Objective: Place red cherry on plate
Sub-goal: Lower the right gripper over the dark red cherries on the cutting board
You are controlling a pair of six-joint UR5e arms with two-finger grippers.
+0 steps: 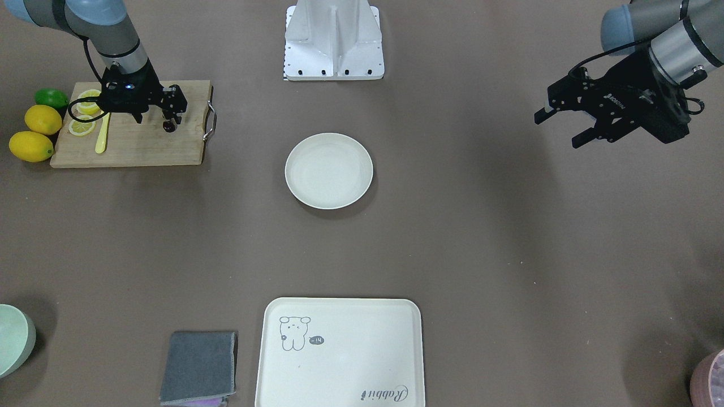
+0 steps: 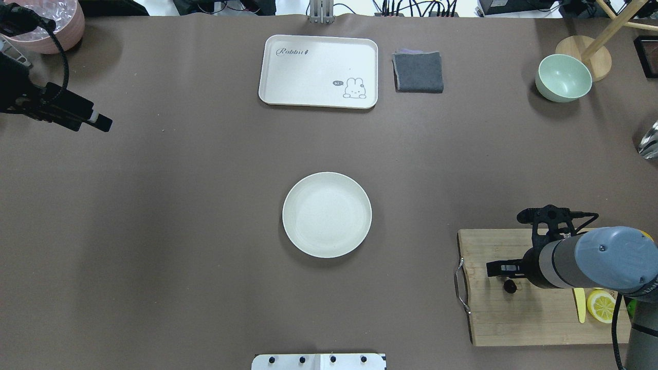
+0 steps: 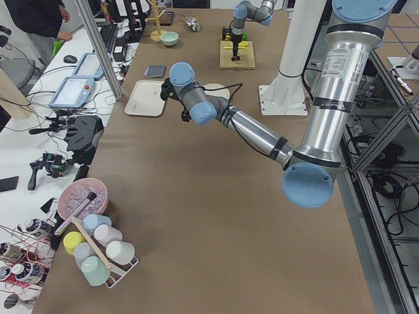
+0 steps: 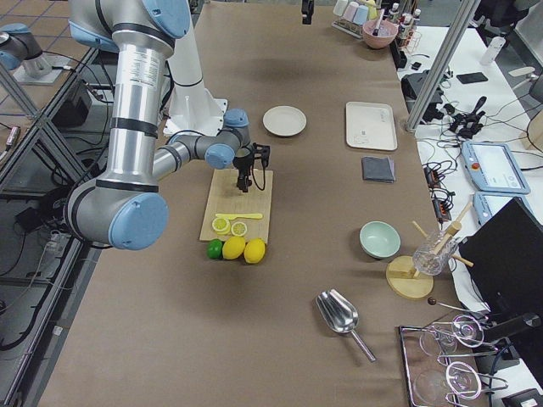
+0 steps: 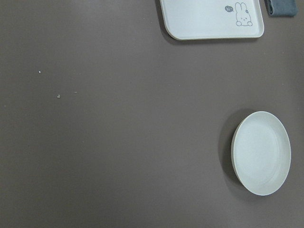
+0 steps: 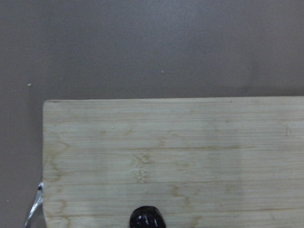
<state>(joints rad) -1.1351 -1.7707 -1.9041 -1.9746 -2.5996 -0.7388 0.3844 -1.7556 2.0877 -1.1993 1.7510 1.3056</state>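
Observation:
The red cherry (image 1: 169,126) (image 2: 510,286) is a tiny dark fruit lying on a wooden cutting board (image 1: 141,147) at the table's right end. In the right wrist view the red cherry (image 6: 147,219) is cut off by the bottom edge. My right gripper (image 1: 157,118) points down just above the board, open, with one finger (image 2: 501,268) right beside the cherry. The round cream plate (image 1: 328,170) (image 2: 327,214) (image 5: 261,152) sits bare at the table's middle. My left gripper (image 1: 563,127) hangs open and holds nothing, high over the table's left end.
On the board lie lemon slices (image 1: 82,125) and a yellow knife (image 1: 102,135). Two lemons (image 1: 31,146) and a lime (image 1: 52,98) sit beside it. A rabbit tray (image 1: 339,350), grey cloth (image 1: 198,367), mint bowl (image 1: 14,339) and pink bowl (image 2: 49,25) line the far side.

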